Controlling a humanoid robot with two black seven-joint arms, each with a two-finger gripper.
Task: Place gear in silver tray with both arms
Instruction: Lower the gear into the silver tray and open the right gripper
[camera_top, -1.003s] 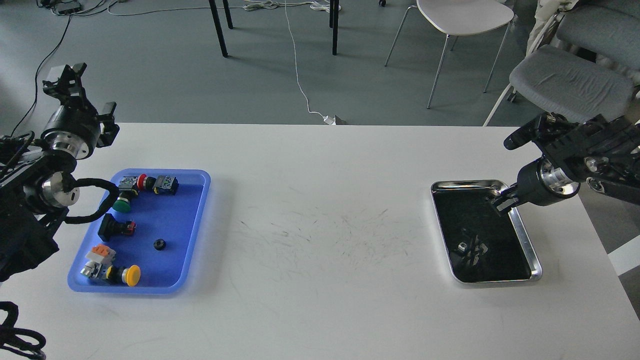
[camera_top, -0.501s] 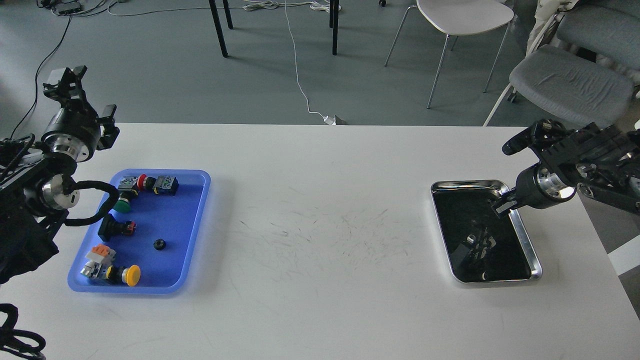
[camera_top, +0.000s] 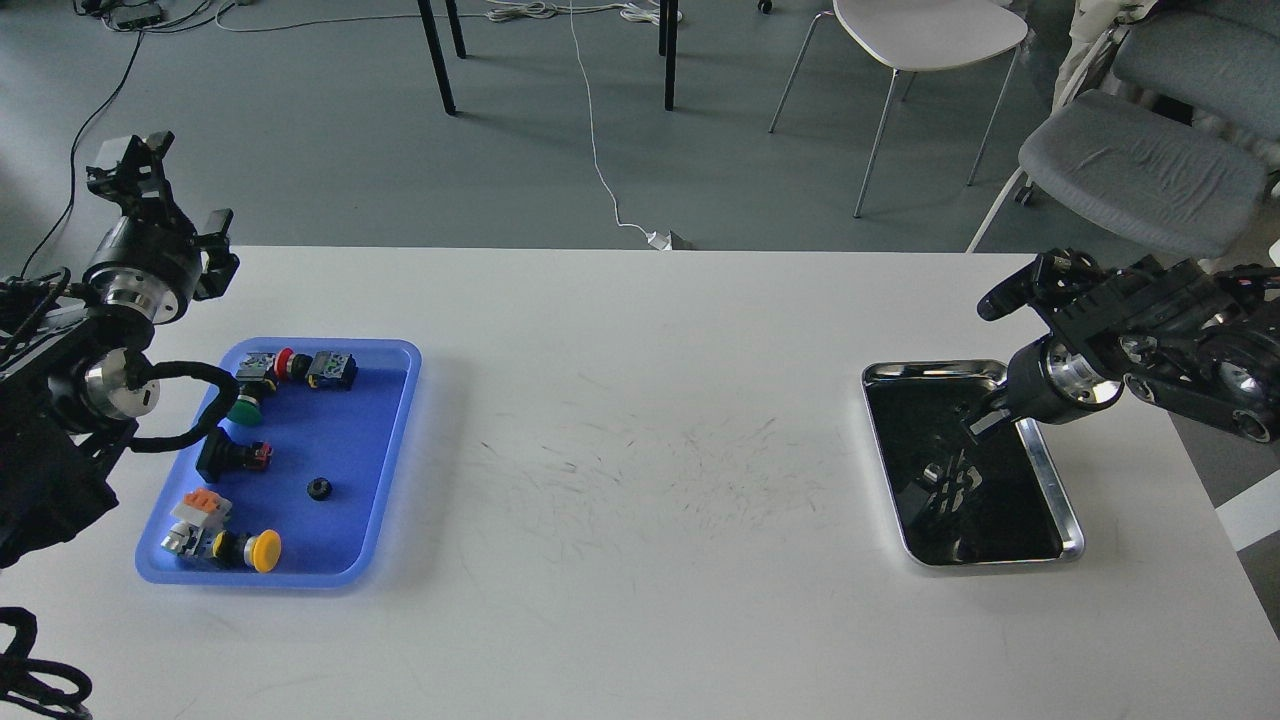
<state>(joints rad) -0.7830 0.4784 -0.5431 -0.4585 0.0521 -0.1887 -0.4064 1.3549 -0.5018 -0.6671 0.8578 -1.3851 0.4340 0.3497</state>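
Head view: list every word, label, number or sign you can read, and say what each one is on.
None can be read.
The switch blocks in the blue tray, such as the one by the red button and the dark one, bear small printed patches: too small and blurred.
The silver tray shows only reflections, no print.
Neither arm shows readable markings.

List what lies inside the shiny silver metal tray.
The silver metal tray shows only dark reflections on its base; no gear can be made out. The right gripper covers part of its far right corner.
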